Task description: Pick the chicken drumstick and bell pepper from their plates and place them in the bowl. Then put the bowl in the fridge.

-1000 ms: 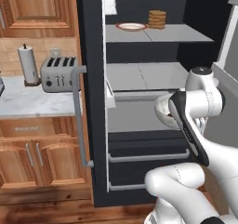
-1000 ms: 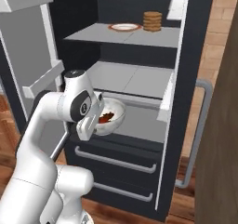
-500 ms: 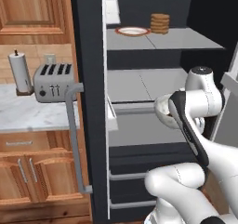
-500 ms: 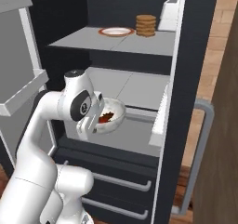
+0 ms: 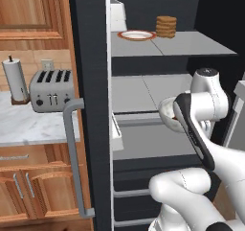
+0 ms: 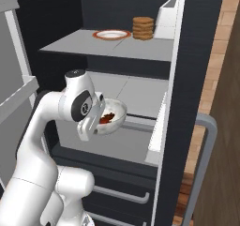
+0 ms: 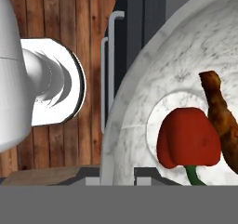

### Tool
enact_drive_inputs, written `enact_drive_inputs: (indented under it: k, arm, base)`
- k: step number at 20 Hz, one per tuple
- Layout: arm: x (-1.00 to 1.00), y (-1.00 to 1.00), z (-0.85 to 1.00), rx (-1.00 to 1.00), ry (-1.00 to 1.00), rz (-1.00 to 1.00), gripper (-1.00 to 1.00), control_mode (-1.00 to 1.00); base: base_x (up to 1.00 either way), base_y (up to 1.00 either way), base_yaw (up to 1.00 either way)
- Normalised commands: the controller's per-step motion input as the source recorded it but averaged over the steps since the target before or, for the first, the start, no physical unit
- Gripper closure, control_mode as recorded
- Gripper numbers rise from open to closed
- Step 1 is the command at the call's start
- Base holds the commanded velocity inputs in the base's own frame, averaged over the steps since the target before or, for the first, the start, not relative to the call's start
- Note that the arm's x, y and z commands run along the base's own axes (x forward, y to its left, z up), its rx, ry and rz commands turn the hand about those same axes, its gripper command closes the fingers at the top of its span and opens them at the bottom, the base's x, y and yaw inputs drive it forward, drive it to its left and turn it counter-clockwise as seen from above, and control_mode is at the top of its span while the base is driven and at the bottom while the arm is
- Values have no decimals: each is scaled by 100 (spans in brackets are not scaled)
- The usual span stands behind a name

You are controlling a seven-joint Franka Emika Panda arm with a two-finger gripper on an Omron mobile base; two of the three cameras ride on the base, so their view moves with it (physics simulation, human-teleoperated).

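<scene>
Your end effector [image 7: 117, 175] was clamped on the near rim of the bowl [image 6: 111, 118], which held the bell pepper [image 7: 188, 138] and chicken drumstick [image 7: 222, 119]. The bowl hung just before the open fridge [image 6: 117, 47]; its middle shelf [image 5: 139, 92] lay straight ahead, slightly below.

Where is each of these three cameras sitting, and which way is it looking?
Left base view: behind the arm to its left, facing the open fridge; the white arm rises at lower right, carrying the bowl.
Right base view: behind the arm to its right, facing the same shelves; the arm rises at lower left.
Hand view: on the hand, looking along the gripper into the bowl at the bell pepper and chicken drumstick.
Both base views share the orange-rimmed plate.
</scene>
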Motion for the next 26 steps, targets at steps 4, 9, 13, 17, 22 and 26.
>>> enact_drive_inputs:
  k: [4,9,13,17,22,26]
  arm:
    - [0,0,0,0,0,0,100,100]
    - [0,0,0,0,0,0,100,100]
    - [0,0,0,0,0,0,100,100]
    - [0,0,0,0,0,0,100,100]
    - [0,0,0,0,0,0,100,-100]
    - [0,0,0,0,0,0,100,-100]
  base:
    - [0,0,0]
    - [0,0,0]
    - [0,0,0]
    - [0,0,0]
    - [0,0,0]
    - [0,0,0]
